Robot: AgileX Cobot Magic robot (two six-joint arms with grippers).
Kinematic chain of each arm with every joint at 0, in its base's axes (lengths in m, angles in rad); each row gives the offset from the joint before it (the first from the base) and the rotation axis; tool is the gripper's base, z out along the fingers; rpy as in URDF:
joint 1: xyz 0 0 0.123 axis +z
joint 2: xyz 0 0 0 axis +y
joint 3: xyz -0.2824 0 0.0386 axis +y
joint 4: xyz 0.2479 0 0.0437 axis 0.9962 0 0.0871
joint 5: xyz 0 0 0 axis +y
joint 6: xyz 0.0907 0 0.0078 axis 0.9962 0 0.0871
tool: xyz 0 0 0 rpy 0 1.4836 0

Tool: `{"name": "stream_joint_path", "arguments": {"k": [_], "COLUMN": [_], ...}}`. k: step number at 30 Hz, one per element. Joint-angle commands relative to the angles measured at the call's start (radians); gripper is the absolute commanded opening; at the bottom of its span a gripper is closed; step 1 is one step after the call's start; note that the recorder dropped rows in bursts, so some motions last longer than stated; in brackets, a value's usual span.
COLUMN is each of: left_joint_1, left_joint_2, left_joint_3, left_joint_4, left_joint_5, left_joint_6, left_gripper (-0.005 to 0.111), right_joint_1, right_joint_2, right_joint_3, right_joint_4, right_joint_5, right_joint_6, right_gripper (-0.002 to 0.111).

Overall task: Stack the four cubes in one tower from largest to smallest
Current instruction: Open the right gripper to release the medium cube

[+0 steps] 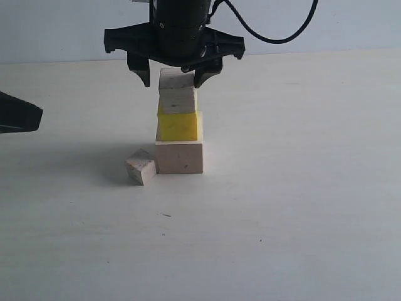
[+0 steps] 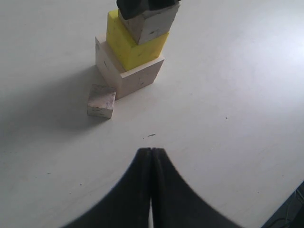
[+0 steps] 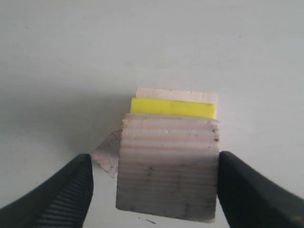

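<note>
As the right pincer hangs over the tower: jaws spread wider than the cube between them, clamping nothing.
Right fingers: one on each side of the medium cube. There is a clear gap on one side. The other finger is just beside the wood or touching it; I cannot tell which.
Medium cube: topmost, on the yellow cube, its upper part between the fingers.
Yellow cube: on the large cube.
Large cube: bottom of the tower, on the table.
Small cube: on the table just beside the large cube's lower corner, turned at an angle to it.
Left pincer: closed, fingers pressed together, empty, well apart from the tower.
</note>
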Motion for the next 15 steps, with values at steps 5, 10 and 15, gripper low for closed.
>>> {"name": "stream_joint_path", "arguments": {"k": [5, 10, 15], "left_joint_1": [-0.007, -0.007, -0.007], "left_joint_2": [-0.006, -0.006, -0.006], "left_joint_3": [0.004, 0.004, 0.004], "left_joint_4": [-0.011, -0.011, -0.009], "left_joint_5": [0.000, 0.000, 0.000], "left_joint_6": [-0.007, -0.007, -0.007], "left_gripper": [0.000, 0.000, 0.000], "right_joint_1": [0.002, 0.002, 0.002], "right_joint_2": [-0.014, -0.036, -0.047], "right_joint_3": [-0.008, -0.013, -0.013], "right_joint_4": [-0.005, -0.013, -0.021], "right_joint_5": [-0.012, -0.013, 0.029], "right_joint_6": [-0.004, -0.007, -0.007], "right_gripper": [0.069, 0.069, 0.069]}}
